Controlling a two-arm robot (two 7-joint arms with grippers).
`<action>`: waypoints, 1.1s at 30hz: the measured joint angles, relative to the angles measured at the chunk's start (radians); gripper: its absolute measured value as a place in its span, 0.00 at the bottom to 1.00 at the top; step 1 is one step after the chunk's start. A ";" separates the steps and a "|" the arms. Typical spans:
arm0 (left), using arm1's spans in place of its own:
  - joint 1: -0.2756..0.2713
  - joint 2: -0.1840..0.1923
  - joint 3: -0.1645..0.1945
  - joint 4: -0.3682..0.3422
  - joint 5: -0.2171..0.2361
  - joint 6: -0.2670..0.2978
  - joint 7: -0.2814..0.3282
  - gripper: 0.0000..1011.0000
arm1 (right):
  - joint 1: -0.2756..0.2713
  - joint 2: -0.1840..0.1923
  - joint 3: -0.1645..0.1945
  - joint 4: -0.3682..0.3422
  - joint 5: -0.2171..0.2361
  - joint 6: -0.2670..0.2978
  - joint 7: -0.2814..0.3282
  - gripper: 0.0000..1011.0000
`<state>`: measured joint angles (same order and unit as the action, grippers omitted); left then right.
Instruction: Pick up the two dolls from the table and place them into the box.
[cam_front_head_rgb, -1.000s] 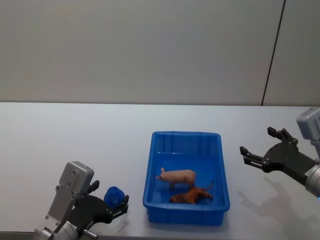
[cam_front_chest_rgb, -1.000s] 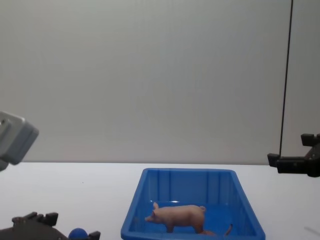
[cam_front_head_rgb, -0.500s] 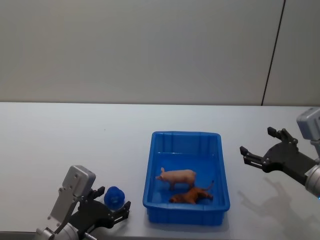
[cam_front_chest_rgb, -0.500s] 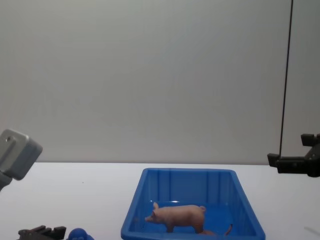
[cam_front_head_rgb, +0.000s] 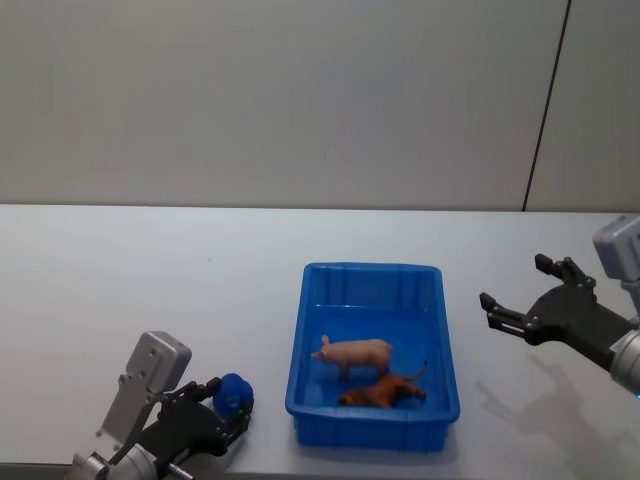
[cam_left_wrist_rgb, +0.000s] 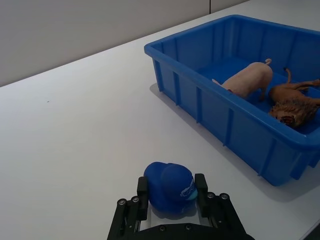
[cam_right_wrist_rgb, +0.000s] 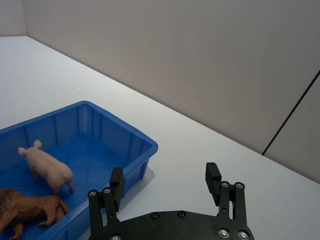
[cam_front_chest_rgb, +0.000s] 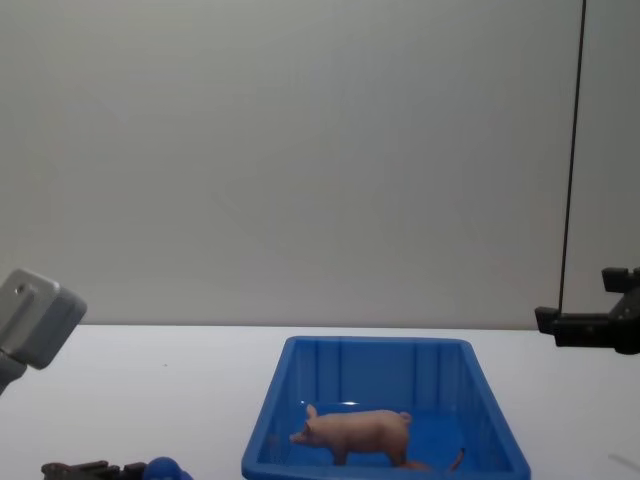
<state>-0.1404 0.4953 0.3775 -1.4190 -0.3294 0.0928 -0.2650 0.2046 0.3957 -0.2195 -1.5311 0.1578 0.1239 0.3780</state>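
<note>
The left gripper (cam_left_wrist_rgb: 170, 202) sits low at the near left of the table (cam_front_head_rgb: 150, 270), its fingers (cam_left_wrist_rgb: 142, 192) pressed against both sides of the dark-blue toy (cam_left_wrist_rgb: 169, 189), which rests on the white surface just left of the box. Over on the right, the right gripper (cam_front_head_rgb: 520, 300) hangs above the table, well clear of the box, jaws spread wide and holding nothing. The blue box (cam_front_head_rgb: 300, 330) lies mid-table. Inside it, the pink pig (cam_front_head_rgb: 355, 354) stands upright on the box floor, and a brown lion (cam_front_head_rgb: 385, 391) lies on its side just in front of it, nearer the robot.
</note>
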 joint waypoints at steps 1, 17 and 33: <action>-0.001 -0.001 0.000 0.002 0.001 -0.001 -0.001 0.54 | 0.000 0.000 0.000 0.000 0.000 0.000 0.000 0.99; -0.014 0.011 -0.019 -0.037 0.041 -0.007 -0.007 0.44 | 0.000 0.000 0.000 0.000 0.000 0.000 0.000 0.99; -0.107 -0.032 -0.021 -0.089 0.147 -0.014 -0.065 0.34 | 0.000 0.000 0.000 0.000 0.000 0.000 0.000 0.99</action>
<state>-0.2475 0.4638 0.3570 -1.5081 -0.1827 0.0792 -0.3301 0.2046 0.3957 -0.2195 -1.5311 0.1579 0.1240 0.3780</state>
